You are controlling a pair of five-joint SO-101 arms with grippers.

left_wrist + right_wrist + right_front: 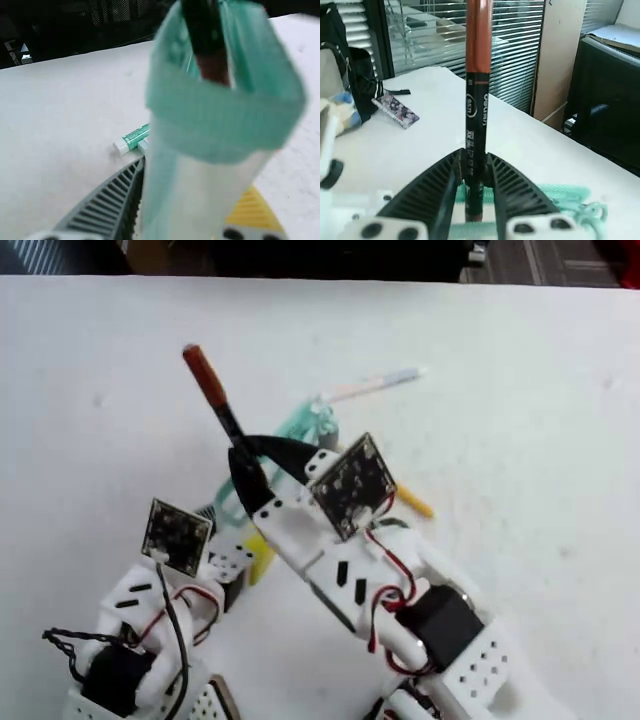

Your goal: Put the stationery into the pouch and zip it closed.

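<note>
Mid-desk, the right gripper (474, 160) pinches a stiff, light, probably slippery pen (476, 75) low on its barrel, tip in the soft, floppy pouch (220, 115) that the left gripper (197, 174) clamps upright.

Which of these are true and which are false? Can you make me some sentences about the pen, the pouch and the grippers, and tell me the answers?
1. The right gripper is holding a black pen with a reddish-brown end. True.
2. The pouch is pink. False: it is teal green.
3. A pale pen lies on the white table. True.
4. All the stationery is already inside the pouch. False: a green and white stick lies on the table too.
5. The left gripper is holding nothing. False: it is shut on the pouch.
</note>
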